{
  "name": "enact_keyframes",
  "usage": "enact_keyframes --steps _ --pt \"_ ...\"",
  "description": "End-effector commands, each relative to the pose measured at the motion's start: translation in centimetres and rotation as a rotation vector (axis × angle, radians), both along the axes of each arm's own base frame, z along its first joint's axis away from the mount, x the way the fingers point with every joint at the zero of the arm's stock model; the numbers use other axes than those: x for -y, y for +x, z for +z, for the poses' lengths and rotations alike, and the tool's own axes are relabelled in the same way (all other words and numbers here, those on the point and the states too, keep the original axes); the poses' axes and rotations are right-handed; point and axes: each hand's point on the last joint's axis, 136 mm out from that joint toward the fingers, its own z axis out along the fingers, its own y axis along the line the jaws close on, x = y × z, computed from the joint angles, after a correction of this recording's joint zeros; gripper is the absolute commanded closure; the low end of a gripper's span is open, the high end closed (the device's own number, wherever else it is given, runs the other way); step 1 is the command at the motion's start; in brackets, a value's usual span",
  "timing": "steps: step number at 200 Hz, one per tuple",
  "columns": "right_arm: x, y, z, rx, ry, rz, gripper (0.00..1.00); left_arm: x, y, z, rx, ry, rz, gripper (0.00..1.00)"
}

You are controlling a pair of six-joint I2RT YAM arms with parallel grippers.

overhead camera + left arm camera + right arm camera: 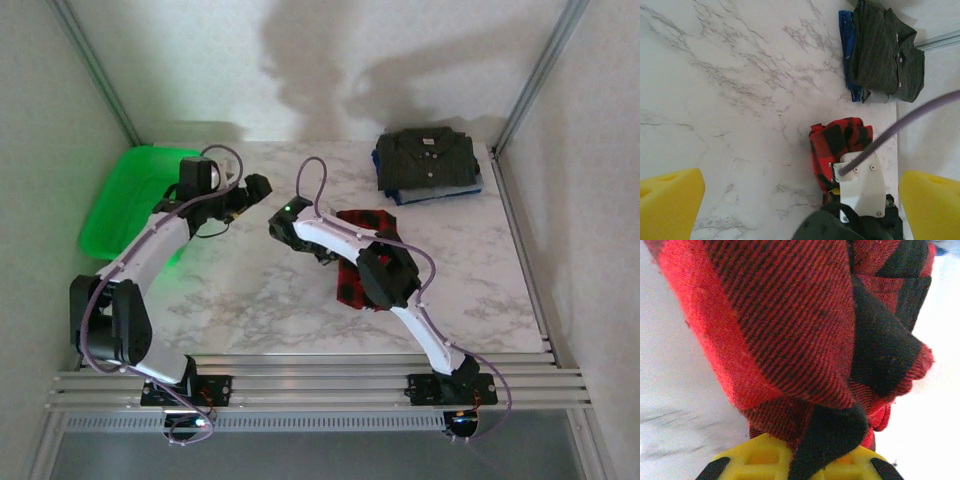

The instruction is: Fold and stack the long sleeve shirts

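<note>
A red-and-black plaid shirt (352, 268) lies bunched near the middle of the marble table, partly under my right arm. My right gripper (805, 460) is shut on a fold of its fabric (790, 330), and the cloth hangs over the yellow fingers (752, 457). In the top view that gripper (322, 252) sits at the shirt's left edge. A folded dark grey-olive collared shirt (428, 158) rests on a blue garment (440, 192) at the far right. My left gripper (258, 188) hovers left of the plaid shirt (840, 142), its yellow fingers (670, 200) spread wide and open, holding nothing.
A green plastic basket (125, 200) stands at the far left edge, under my left arm. Metal frame posts (535, 80) rise at the back corners. Bare marble (250, 300) lies in front of both grippers and between the plaid shirt and the folded stack (885, 52).
</note>
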Motion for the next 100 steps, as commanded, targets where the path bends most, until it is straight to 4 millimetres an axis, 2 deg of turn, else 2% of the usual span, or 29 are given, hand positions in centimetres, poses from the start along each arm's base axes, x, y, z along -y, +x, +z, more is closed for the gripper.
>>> enact_keyframes --steps 1,17,27,38,58,79,100 --pt "-3.2 -1.8 -1.6 -0.105 0.220 -0.054 0.86 -0.8 -0.9 0.2 0.015 0.023 0.004 0.01" --pt "-5.7 -2.7 -1.9 -0.155 0.384 -0.071 0.66 -0.9 -1.2 0.4 0.022 0.021 0.007 0.01" --pt "-7.3 -3.0 -1.3 -0.168 0.486 -0.073 0.56 -0.9 -1.4 0.4 0.019 0.017 0.009 0.00" --pt "-9.1 -3.3 0.0 -0.183 0.607 -0.065 0.44 -0.9 -1.6 0.4 0.017 0.012 0.009 0.00" --pt "-12.9 -4.4 2.8 -0.252 0.840 -0.032 0.30 -1.0 -2.0 0.4 0.010 0.011 0.020 0.00" --pt "-14.7 -5.7 6.7 -0.303 1.005 -0.006 0.27 -1.6 -2.6 0.6 0.009 0.023 0.048 0.01" --pt "-13.6 -5.8 10.9 -0.278 1.118 -0.030 0.25 -1.9 -3.4 0.4 -0.007 0.024 0.068 0.00"
